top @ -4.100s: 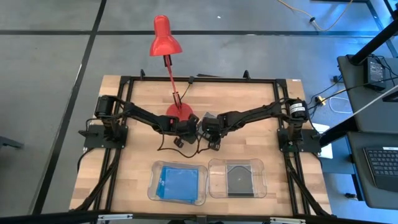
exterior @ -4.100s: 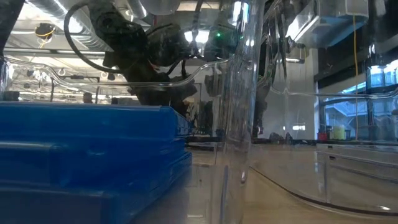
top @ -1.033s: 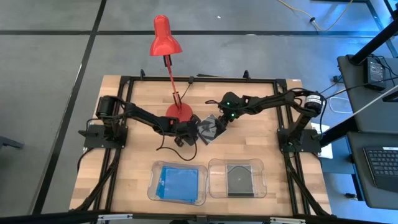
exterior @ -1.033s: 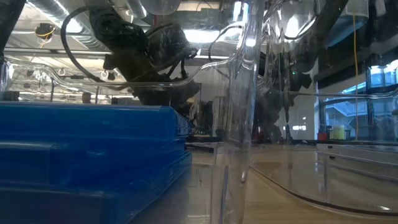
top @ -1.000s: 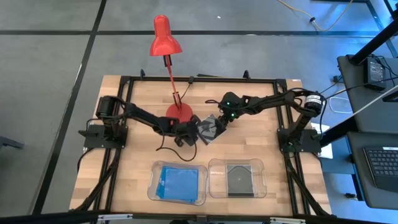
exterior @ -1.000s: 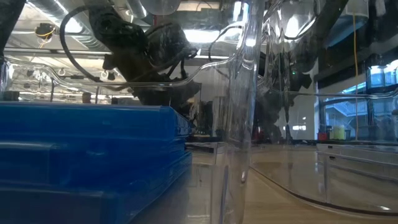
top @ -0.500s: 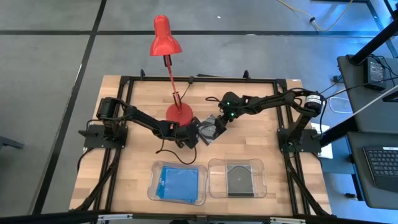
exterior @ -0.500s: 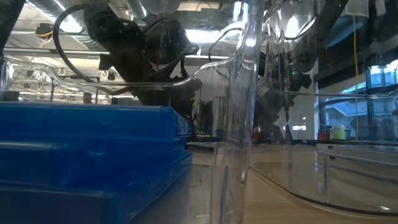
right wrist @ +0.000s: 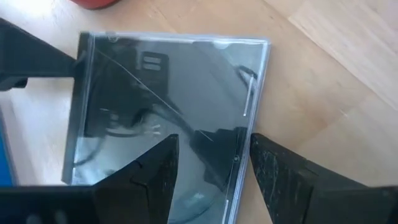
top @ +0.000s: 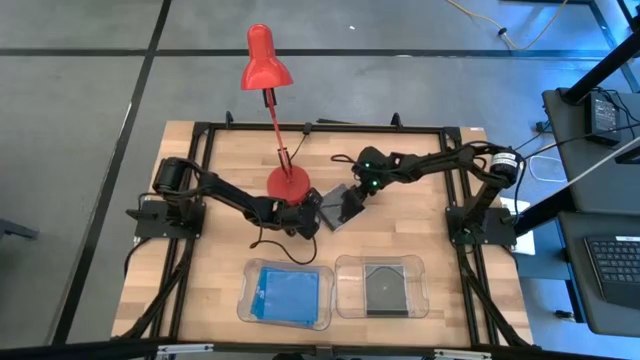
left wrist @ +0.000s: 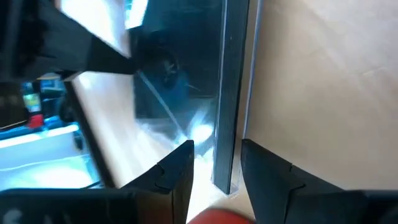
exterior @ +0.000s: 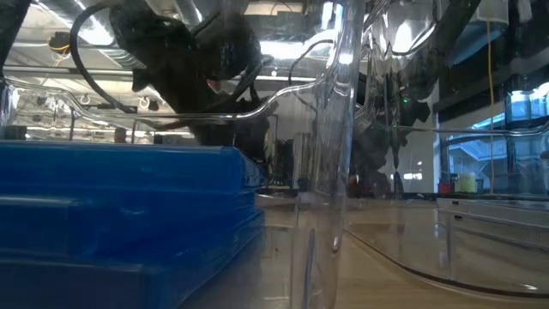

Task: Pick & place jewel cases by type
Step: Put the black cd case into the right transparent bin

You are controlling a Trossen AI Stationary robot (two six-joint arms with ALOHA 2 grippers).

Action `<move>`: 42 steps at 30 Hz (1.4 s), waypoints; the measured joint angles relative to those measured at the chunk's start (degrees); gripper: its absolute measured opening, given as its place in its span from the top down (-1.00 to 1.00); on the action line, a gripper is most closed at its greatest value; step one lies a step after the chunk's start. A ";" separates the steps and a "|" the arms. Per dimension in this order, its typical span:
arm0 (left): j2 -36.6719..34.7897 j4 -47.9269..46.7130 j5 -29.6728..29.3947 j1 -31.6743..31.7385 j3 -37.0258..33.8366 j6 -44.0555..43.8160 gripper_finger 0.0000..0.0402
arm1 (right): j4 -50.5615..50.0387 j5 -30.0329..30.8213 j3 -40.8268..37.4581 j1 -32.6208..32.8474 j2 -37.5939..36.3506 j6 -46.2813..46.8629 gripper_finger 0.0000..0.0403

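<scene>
Clear rounded trays sit at the near edge: the left tray (top: 287, 292) holds blue cases (top: 286, 293), the right tray (top: 380, 286) a dark case (top: 382, 287). Mid-table, a smoky, glossy grey case (top: 338, 206) is tilted, its edge between the right gripper's open fingers. Left gripper (left wrist: 216, 163) straddles its opposite edge, fingers slightly apart. No writing legible. Behind stands a red lamp (top: 288, 182).
</scene>
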 joint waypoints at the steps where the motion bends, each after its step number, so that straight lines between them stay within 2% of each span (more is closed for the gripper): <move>1: -0.19 0.20 -0.54 -0.20 0.00 0.38 0.37 | -0.06 -0.83 0.00 -0.04 0.00 -0.02 0.00; 8: -4.25 1.21 -1.77 -1.74 0.31 0.38 0.37 | -0.28 -1.43 -0.02 -0.08 0.02 -0.16 0.00; 12: -6.23 1.47 -1.45 -1.97 0.33 0.38 0.37 | -0.32 -3.76 -0.09 -0.04 0.11 -0.02 0.00; 19: -6.32 2.07 0.88 -1.42 0.33 -0.01 0.37 | 0.26 -5.43 -0.13 0.47 0.15 -0.12 0.00; 35: -6.36 5.64 0.21 -1.38 0.31 2.93 0.37 | -0.13 -9.54 -0.24 0.77 0.15 0.22 0.00; 38: -6.39 5.94 -1.43 -1.96 0.31 4.12 0.37 | -0.11 -10.72 -0.26 0.77 0.18 0.27 0.00; 42: -6.36 8.90 -6.83 -3.39 0.32 8.74 0.37 | -0.39 -13.77 -0.39 0.80 0.28 1.78 0.00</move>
